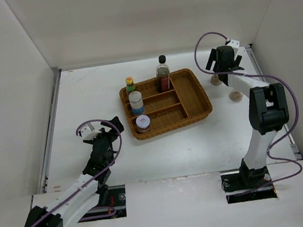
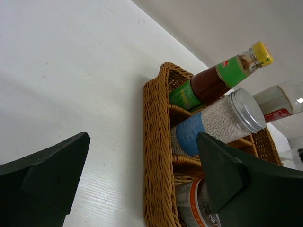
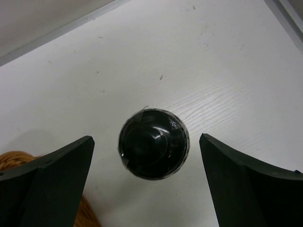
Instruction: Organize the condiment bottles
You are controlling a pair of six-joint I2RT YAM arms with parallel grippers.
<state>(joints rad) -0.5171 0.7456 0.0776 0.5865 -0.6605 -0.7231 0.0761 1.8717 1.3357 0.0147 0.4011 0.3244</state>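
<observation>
The brown wicker tray (image 1: pixel 193 94) holds the tall black-capped dark-sauce bottle (image 1: pixel 162 73), the yellow-capped bottle (image 1: pixel 130 84), the silver-lid jar (image 1: pixel 135 101) and a pale-capped shaker (image 1: pixel 143 123). Two shakers stand on the table right of the tray: one (image 1: pixel 216 79) partly under my right gripper (image 1: pixel 224 63), and a pink-capped one (image 1: pixel 236 94). In the right wrist view the black shaker cap (image 3: pixel 154 143) sits between the open fingers of my right gripper (image 3: pixel 146 139), untouched. My left gripper (image 1: pixel 107 133) is open and empty, left of the tray. Its wrist view shows the tray rim (image 2: pixel 156 142), the yellow-capped bottle (image 2: pixel 213 80) and the jar (image 2: pixel 222 118).
White walls enclose the table on the left, back and right. The back wall is close behind my right gripper. A corner of the wicker tray (image 3: pixel 14 158) shows at the lower left of the right wrist view. A metal rail (image 1: pixel 51 131) runs along the table's left edge.
</observation>
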